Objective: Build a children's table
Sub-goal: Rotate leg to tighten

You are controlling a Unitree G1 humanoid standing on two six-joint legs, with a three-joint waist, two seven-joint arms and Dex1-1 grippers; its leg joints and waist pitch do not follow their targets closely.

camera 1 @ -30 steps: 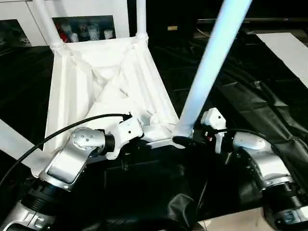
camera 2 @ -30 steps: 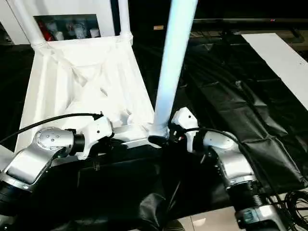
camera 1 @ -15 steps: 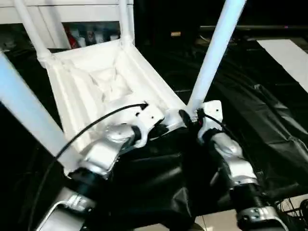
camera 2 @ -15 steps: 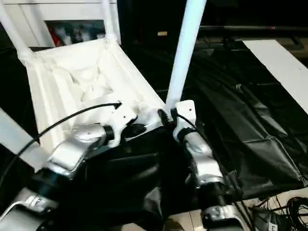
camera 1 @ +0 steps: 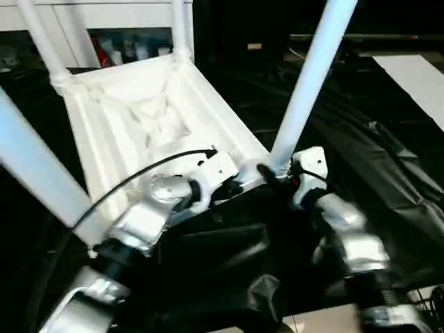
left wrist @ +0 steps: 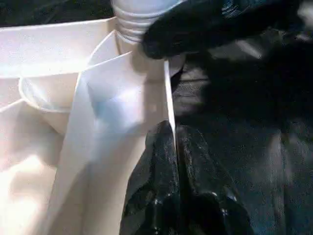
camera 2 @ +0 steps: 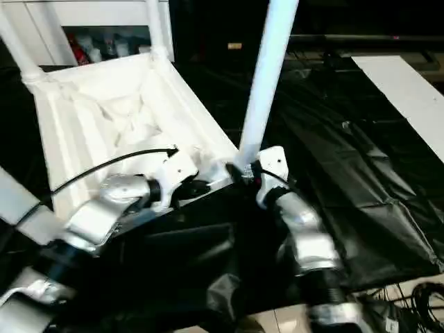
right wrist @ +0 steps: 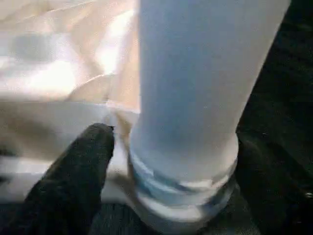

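Upturned tabletop point(camera 1: 132, 118) on black sheeting: right pincer point(right wrist: 166, 171) clasps the base of the near leg point(camera 1: 309, 83), whose long axis leans toward 1 o'clock from its corner socket point(left wrist: 142, 49), while left pincer point(left wrist: 173, 161) pinches the adjoining rim at 9 o'clock.

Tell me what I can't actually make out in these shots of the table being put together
- Head views: the top of the near right leg is cut off by the upper edge.
- Right wrist view: how deep that leg sits in its socket; the collar covers the joint.
- Left wrist view: the tabletop beyond the wall the left gripper pinches runs off the edge.
- Shelf items: too small.
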